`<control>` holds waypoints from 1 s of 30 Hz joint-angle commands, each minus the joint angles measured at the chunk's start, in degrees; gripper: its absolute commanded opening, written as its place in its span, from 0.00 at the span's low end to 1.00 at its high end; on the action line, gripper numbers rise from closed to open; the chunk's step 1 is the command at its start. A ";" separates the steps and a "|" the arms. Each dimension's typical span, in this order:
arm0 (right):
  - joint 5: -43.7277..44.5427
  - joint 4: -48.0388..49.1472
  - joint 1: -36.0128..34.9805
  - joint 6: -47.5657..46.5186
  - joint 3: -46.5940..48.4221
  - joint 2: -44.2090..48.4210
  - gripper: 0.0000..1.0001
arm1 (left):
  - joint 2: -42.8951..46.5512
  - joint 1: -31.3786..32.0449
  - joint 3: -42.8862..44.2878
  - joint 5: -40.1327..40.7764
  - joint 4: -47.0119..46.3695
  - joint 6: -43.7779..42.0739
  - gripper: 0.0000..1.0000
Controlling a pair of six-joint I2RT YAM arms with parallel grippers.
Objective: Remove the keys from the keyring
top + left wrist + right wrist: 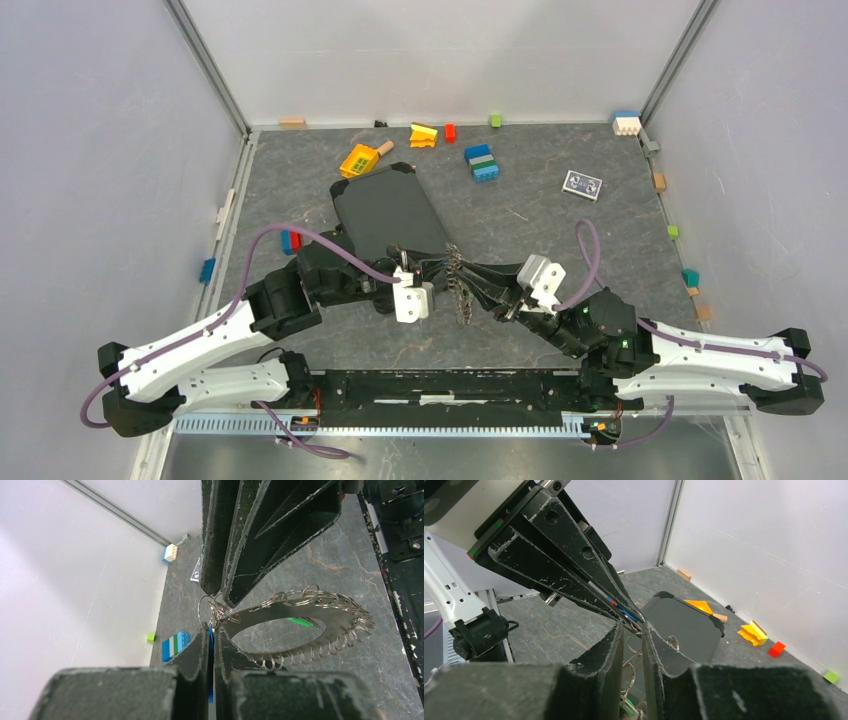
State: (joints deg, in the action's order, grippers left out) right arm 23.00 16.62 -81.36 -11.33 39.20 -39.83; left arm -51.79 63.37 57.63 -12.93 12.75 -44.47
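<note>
The keyring (462, 290) hangs between my two grippers above the middle of the table. In the left wrist view it is a toothed gear of small silver rings (350, 625) with a green tag (300, 622) showing through the ring (270, 612). My left gripper (212, 630) is shut on the blue-headed key (211, 650), held edge-on between its fingers. My right gripper (633, 625) is nearly shut on the ring's wire loops (634, 645), tip to tip with the left fingers (589, 575). The black-headed key is not visible.
A black flat pad (390, 210) lies just behind the grippers. Toy bricks line the back: a yellow piece (360, 160), a blue-green-white stack (482, 163), a red brick (449, 132). A small card (582, 184) lies at the back right. Walls close in on both sides.
</note>
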 commanded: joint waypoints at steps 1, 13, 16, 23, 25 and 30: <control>0.37 2.44 -0.27 0.17 1.14 0.17 0.25 | 1.51 -0.36 0.65 -2.99 -3.53 -2.50 0.02; -1.70 4.41 -0.18 0.06 -0.02 -0.45 0.24 | 1.79 -0.58 0.56 -5.44 -2.73 -3.35 0.02; -2.25 4.39 -0.17 -0.01 0.00 -0.74 0.24 | 1.87 -0.58 0.65 -5.70 -2.48 -3.56 0.02; -1.76 3.84 -0.20 -0.09 -0.18 -0.85 0.26 | 2.15 -0.71 0.65 -6.49 -2.04 -4.30 0.02; -1.67 3.47 -0.11 -0.09 -0.13 -1.02 0.27 | 2.31 -0.84 0.65 -6.62 -2.08 -4.43 0.02; -1.50 3.25 -0.03 -0.09 -0.18 -1.34 0.30 | 2.60 -0.93 0.65 -7.61 -1.52 -5.05 0.02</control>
State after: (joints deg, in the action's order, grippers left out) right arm 21.45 18.79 -81.36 -11.38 39.18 -40.91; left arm -50.70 62.70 57.63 -18.11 14.15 -46.98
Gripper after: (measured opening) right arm 0.287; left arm 0.055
